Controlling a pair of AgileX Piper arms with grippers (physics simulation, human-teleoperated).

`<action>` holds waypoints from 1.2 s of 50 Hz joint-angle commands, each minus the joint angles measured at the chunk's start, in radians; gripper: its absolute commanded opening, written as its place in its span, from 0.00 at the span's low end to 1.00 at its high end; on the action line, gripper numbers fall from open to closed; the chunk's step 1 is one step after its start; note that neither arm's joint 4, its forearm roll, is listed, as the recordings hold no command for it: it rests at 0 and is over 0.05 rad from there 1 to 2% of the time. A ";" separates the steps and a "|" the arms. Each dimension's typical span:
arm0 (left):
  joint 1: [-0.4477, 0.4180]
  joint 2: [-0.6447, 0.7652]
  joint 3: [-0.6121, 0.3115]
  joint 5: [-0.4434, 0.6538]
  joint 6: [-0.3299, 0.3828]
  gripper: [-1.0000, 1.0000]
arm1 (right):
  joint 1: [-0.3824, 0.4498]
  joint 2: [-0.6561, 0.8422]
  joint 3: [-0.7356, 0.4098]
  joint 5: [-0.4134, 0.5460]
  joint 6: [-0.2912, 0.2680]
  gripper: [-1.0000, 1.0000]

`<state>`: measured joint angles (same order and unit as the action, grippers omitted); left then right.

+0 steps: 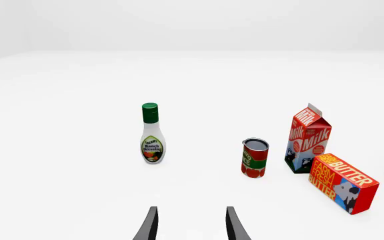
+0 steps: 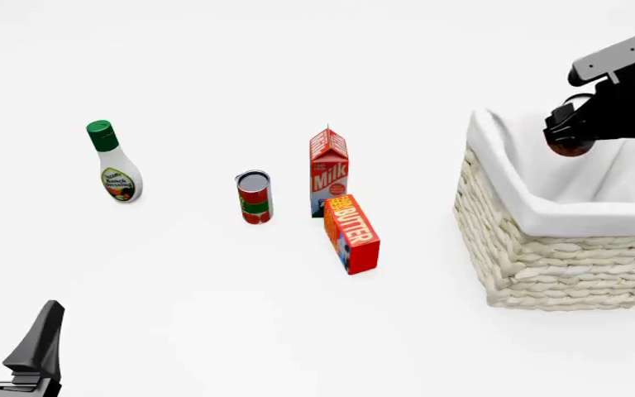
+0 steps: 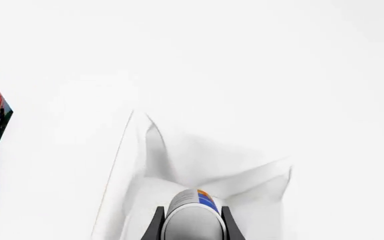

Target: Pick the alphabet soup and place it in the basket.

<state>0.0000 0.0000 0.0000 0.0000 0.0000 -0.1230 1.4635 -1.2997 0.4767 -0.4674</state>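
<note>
1. Your basket (image 2: 565,256) is squarish woven cream wicker with a white cloth lining; its right side is cut off.
2. Your right gripper (image 2: 569,142) hangs above the basket interior, clamped on the alphabet soup (image 3: 193,220), a smooth cylindrical can largely hidden from the front.
3. Your left gripper (image 1: 190,226) sits near-left, fingers spread, holding nothing.

White table (image 2: 295,331) w/ groceries, basket (image 2: 538,265)
</note>
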 commanded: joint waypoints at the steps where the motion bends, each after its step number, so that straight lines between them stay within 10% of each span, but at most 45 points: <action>1: 0.000 0.000 0.000 0.000 0.000 1.00 | -0.015 0.016 0.033 -0.045 0.020 0.00; 60: 0.000 0.000 0.000 0.000 0.000 1.00 | -0.036 0.150 0.097 -0.170 0.043 0.00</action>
<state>0.0000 0.0000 0.0000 0.0000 0.0000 -0.1467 1.6018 -1.2001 0.3246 -0.4474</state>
